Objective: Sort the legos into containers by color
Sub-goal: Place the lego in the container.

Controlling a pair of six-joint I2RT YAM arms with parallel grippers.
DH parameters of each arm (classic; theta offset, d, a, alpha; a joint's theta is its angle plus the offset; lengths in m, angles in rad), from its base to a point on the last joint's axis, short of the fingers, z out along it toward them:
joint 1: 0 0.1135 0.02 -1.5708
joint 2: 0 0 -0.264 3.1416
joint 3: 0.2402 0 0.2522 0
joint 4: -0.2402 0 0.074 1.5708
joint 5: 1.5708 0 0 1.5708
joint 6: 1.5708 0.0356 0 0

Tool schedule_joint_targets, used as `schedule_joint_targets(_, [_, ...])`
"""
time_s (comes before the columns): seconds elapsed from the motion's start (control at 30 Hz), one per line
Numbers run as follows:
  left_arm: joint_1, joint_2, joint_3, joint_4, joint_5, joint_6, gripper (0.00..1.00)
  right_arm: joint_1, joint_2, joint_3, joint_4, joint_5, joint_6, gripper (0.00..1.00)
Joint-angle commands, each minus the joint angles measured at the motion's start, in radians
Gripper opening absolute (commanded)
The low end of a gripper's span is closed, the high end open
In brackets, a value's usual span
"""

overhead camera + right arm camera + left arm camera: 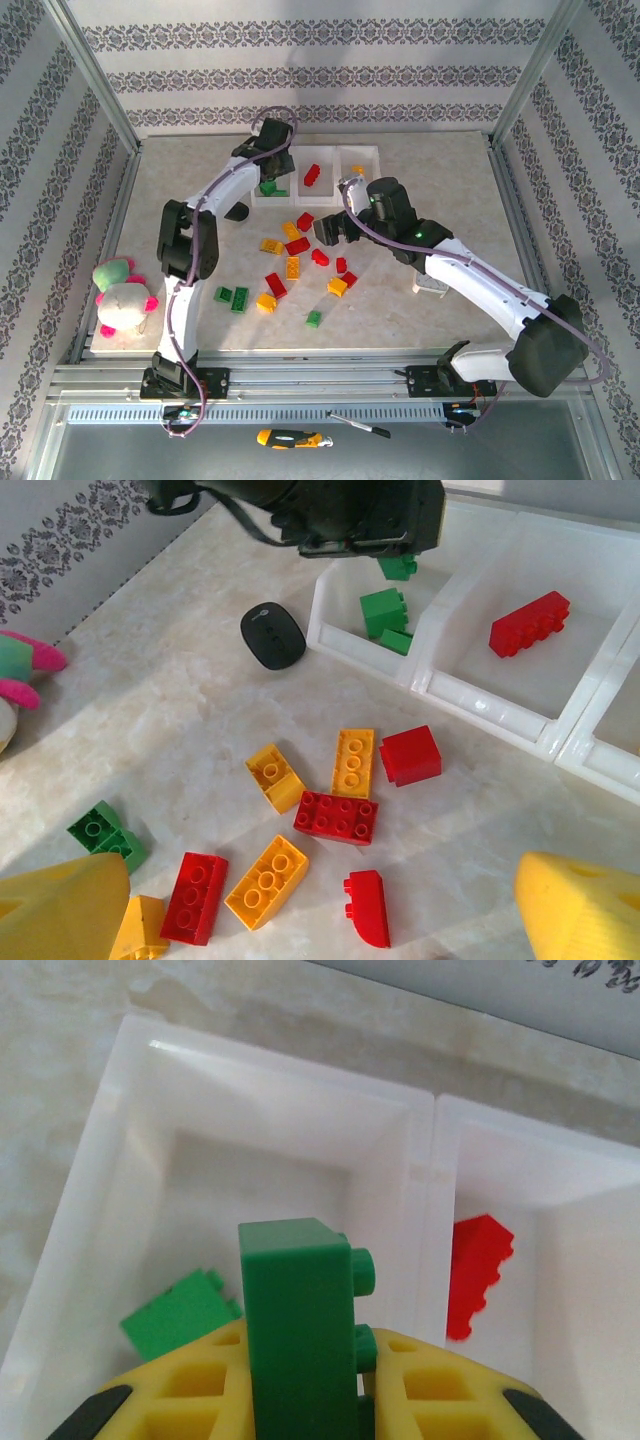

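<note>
My left gripper [267, 167] [300, 1385] hangs over the left compartment of the white tray [335, 150] [424, 1165], shut on an upright green brick [298, 1325]. Another green brick [175, 1312] [383, 612] lies in that compartment. A red brick [312, 177] [478, 1270] [529, 623] lies in the middle one and a yellow one [357, 170] in the right one. My right gripper [330, 230] [322, 880] is open above the loose legos, which include a red two-by-four brick [336, 817], a yellow brick [266, 880], a red curved piece [369, 908] and a green one [107, 834].
A black oval mouse-like object [238, 211] [272, 635] lies left of the tray. A pink-green plush toy [122, 297] sits at the table's left edge. A small white object [432, 287] stands under the right arm. More green bricks [232, 297] lie by the left arm.
</note>
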Motion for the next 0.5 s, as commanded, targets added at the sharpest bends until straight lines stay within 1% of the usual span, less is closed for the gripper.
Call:
schedule_joint_targets(0.0, [0.017,0.069,0.115,-0.113,0.016,0.055,0.21,-0.012,-0.027,-0.007,0.019,0.011,0.007,0.98])
schedule_joint_targets(0.07, [0.019,0.113,0.177,-0.137,0.017,0.073,0.21,-0.014,-0.03,-0.008,0.019,0.016,0.007,0.98])
schedule_joint_targets(0.13, [0.021,0.151,0.23,-0.166,0.02,0.083,0.29,-0.014,-0.035,-0.011,0.017,0.02,0.008,0.98])
schedule_joint_targets(0.2, [0.023,0.175,0.26,-0.189,0.025,0.085,0.4,-0.014,-0.042,-0.015,0.013,0.025,0.01,0.98])
schedule_joint_targets(0.27, [0.023,0.177,0.263,-0.19,0.015,0.093,0.59,-0.015,-0.054,-0.023,0.01,0.045,0.013,0.98])
schedule_joint_targets(0.3, [0.023,0.173,0.262,-0.193,0.01,0.098,0.65,-0.014,-0.061,-0.028,0.011,0.061,0.017,0.98])
schedule_joint_targets(0.4, [0.023,0.143,0.246,-0.199,0.006,0.11,0.76,-0.021,-0.075,-0.038,0.002,0.114,0.04,0.98])
schedule_joint_targets(0.47, [0.022,0.099,0.2,-0.175,0.014,0.127,0.82,-0.024,-0.075,-0.038,-0.017,0.165,0.067,0.97])
